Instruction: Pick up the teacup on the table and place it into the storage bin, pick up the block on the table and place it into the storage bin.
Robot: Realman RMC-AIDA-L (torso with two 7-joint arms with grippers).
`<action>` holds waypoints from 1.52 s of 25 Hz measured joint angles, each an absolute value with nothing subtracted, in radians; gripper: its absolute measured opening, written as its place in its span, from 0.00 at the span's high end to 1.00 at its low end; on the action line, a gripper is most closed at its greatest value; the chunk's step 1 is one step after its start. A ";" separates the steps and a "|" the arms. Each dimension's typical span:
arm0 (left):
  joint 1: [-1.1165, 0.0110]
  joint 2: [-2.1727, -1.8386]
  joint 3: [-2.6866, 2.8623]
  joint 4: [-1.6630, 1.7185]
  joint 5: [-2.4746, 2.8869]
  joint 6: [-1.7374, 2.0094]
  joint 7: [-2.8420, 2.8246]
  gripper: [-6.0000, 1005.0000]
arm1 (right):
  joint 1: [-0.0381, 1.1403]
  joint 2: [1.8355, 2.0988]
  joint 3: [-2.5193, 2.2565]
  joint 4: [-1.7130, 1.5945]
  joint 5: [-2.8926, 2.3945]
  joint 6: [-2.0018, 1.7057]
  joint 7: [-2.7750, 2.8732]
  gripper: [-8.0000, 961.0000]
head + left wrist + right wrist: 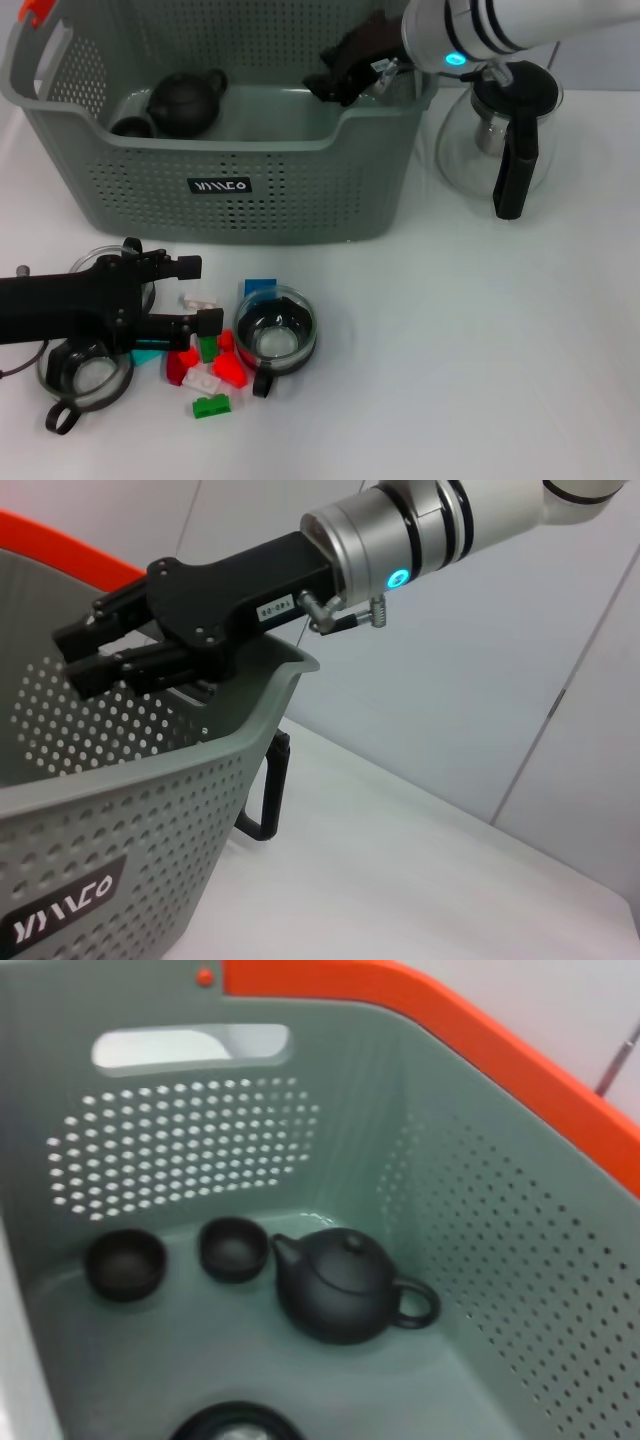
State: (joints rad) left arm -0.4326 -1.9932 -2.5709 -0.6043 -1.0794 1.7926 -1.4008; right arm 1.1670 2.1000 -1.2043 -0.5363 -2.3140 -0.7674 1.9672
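Note:
The grey-green storage bin (300, 190) stands at the back of the table. A glass teacup (275, 335) with a black rim sits in front of it, beside a heap of red, green, white and blue blocks (212, 368). My left gripper (200, 295) is well above the heap's far edge, open, with nothing between its fingertips. My right gripper (325, 85) hovers over the bin's right rim. In the left wrist view the right gripper (75, 655) has its fingers close together with nothing between them. A dark round rim (230, 1422) lies on the bin floor (150, 1360).
Inside the bin are a black teapot (187, 100) and two small dark cups (132, 126). Two more glass cups stand at the left, one near the front (85, 372) and one behind my left arm (100, 262). A glass pitcher (500, 140) with a black handle stands right of the bin.

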 joint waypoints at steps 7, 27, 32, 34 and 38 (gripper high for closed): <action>-0.433 -1.993 -2.578 -0.604 -1.082 1.794 -1.406 0.06 | 1.092 2.099 -1.204 -0.681 -2.321 -0.834 2.026 0.60; -0.438 -1.985 -2.597 -0.605 -1.081 1.822 -1.408 0.06 | 0.962 2.093 -1.186 -1.097 -2.405 -1.102 2.297 0.49; -0.439 -1.982 -2.597 -0.607 -1.081 1.824 -1.411 0.06 | 0.930 2.089 -1.158 -1.200 -2.330 -1.252 2.341 0.28; -0.437 -1.981 -2.597 -0.608 -1.081 1.826 -1.415 0.06 | 0.917 2.086 -1.123 -1.228 -2.277 -1.317 2.345 0.19; -0.434 -1.980 -2.597 -0.610 -1.081 1.833 -1.417 0.06 | 0.887 2.073 -1.048 -1.255 -2.175 -1.468 2.356 0.06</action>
State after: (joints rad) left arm -0.4338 -1.9795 -2.5971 -0.6100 -1.0814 1.8328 -1.4171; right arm 0.8873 2.0732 -1.0480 -1.2553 -2.1746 -1.4679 2.3561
